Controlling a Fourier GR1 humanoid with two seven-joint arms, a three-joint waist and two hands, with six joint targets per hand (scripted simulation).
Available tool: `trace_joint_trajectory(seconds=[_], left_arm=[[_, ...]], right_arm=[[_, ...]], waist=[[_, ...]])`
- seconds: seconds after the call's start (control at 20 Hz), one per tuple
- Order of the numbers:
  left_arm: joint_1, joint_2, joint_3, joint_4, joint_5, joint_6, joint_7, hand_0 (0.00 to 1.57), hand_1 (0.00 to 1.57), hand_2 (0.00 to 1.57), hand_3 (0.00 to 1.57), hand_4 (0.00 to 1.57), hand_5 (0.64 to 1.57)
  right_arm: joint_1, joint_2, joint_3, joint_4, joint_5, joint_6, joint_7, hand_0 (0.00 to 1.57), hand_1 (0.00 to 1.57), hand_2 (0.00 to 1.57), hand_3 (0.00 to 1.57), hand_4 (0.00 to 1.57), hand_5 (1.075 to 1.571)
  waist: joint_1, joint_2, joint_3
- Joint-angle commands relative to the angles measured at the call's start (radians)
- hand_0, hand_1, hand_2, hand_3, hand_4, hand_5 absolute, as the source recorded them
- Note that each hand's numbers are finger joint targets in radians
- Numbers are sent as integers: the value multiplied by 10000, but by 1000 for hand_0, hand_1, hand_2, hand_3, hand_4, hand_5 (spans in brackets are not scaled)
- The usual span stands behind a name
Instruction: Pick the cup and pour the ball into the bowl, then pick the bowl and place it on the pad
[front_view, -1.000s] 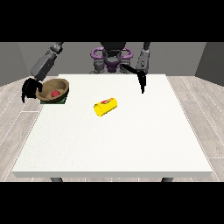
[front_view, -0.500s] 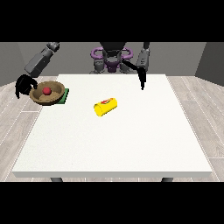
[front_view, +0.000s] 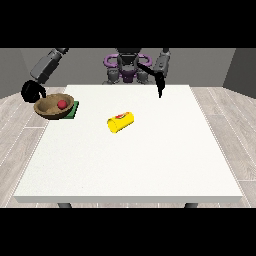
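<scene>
1 cup (front_view: 120, 122), 1 bowl (front_view: 51, 108), 1 ball (front_view: 62, 104)

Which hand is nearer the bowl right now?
Right, the robot's own: the hand at the view's left is beside the bowl, at its outer rim. The hand at the view's right hangs far across the table, beyond the yellow cup.

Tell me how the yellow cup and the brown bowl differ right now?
The cup lies on its side on bare table, mid-table; the bowl sits upright over the green pad at the table's edge. The cup shows nothing inside; the bowl holds the red ball. No hand holds the cup; one hand is beside the bowl.
</scene>
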Motion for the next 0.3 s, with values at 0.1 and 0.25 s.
trace_joint_trajectory(seconds=[0.1,0.25], left_arm=[[-173,-151,-296,1272,149,370,136,0,0,0,0,0,682],[14,-132,-258,2172,313,279,-179,0,0,0,0,0,682]], right_arm=[[-311,-150,32,-104,-72,-642,962,1571,1571,1571,1231,0,1525],[-378,-695,783,-863,721,-936,1206,501,501,238,0,381,1087]], waist=[[-193,-1088,-13],[-136,-1934,-35]])
